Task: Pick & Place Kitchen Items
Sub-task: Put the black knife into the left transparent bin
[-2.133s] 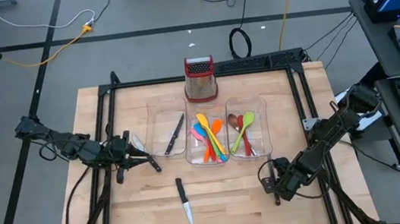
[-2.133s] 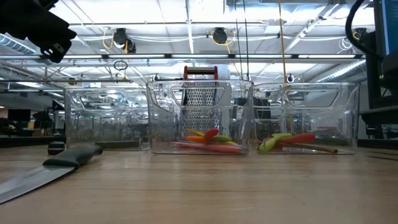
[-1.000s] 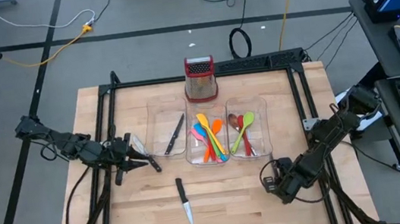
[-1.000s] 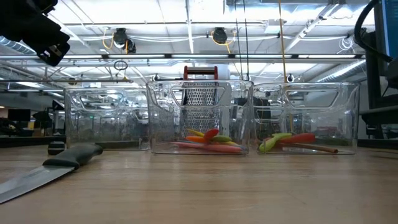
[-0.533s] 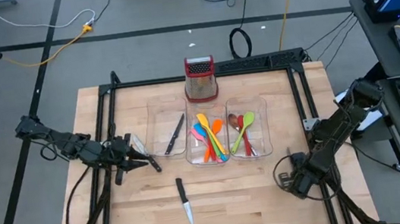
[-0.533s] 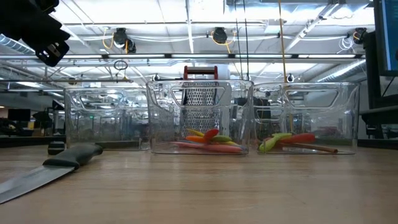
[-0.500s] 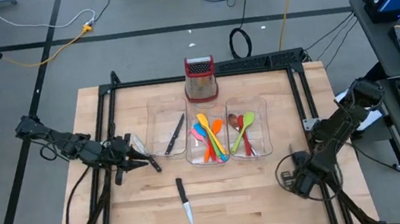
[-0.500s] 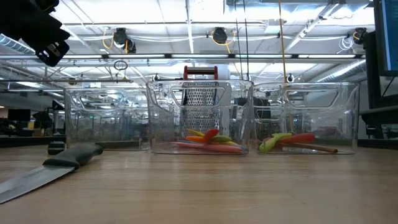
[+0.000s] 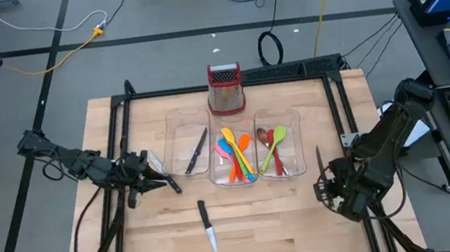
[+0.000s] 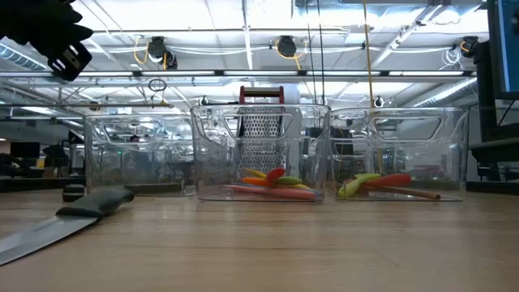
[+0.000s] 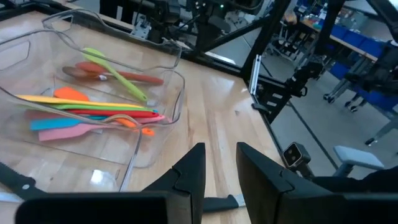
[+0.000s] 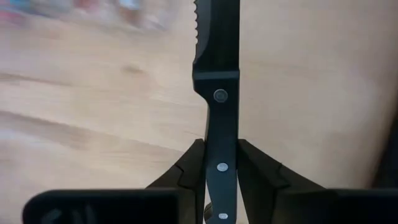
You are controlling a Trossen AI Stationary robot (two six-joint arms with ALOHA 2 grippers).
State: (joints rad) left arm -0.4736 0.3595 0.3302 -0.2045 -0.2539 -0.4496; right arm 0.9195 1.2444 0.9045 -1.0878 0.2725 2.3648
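The right gripper is squeezing a black-handled knife above the wooden table, the left gripper is waiting with fingers a little apart, and another knife is lying near the clear bins.

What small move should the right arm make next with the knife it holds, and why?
Probably carry it toward the left bin. The right gripper is shut on a black-handled knife, lifted near the table's right edge, and that bin already holds a knife, while the other two bins hold only coloured utensils. The left gripper waits beside that bin, so approach with care.
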